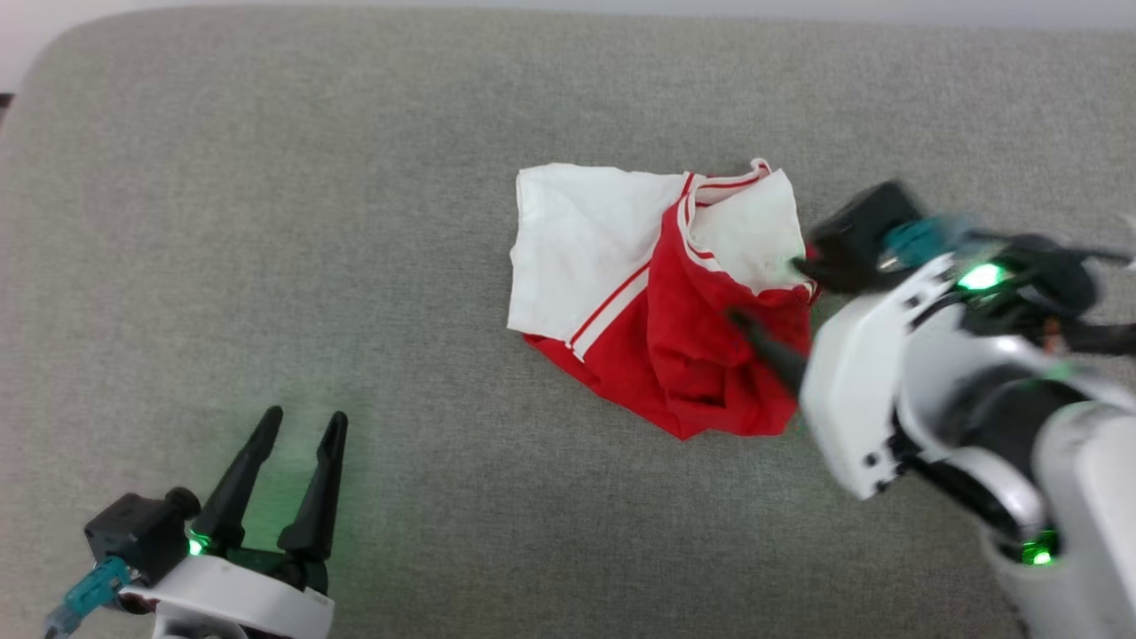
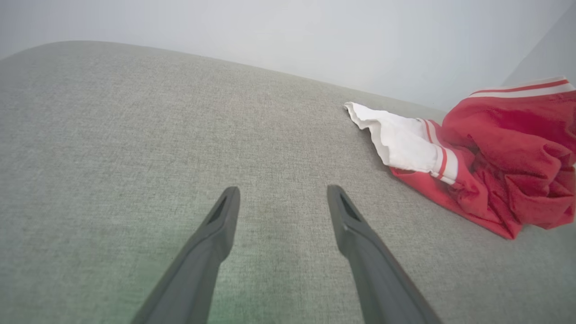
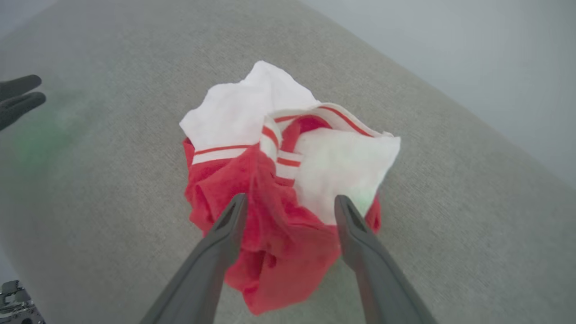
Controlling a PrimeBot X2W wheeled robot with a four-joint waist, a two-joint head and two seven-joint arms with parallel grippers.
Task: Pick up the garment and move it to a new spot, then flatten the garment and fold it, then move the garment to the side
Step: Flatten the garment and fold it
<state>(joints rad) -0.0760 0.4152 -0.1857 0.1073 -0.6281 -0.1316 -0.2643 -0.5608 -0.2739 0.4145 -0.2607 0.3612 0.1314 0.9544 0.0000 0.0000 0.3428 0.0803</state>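
Observation:
The garment (image 1: 657, 293) lies crumpled on the grey fabric surface (image 1: 355, 222), white sleeves up and to the left, red body bunched below. My right gripper (image 1: 768, 290) hovers at its right edge, open, the two fingers straddling a red fold without pinching it. In the right wrist view the garment (image 3: 270, 180) fills the middle and the right gripper (image 3: 290, 201) stands wide over the red cloth. My left gripper (image 1: 304, 415) rests open at the lower left, well away from the shirt. The left wrist view has the left gripper (image 2: 282, 190) over bare fabric and the garment (image 2: 495, 148) at the right.
The grey surface stretches wide to the left and in front of the shirt. Its rounded back edge (image 2: 180, 51) meets a pale wall (image 2: 315, 31). The left gripper's dark fingers (image 3: 18, 96) show at the left edge of the right wrist view.

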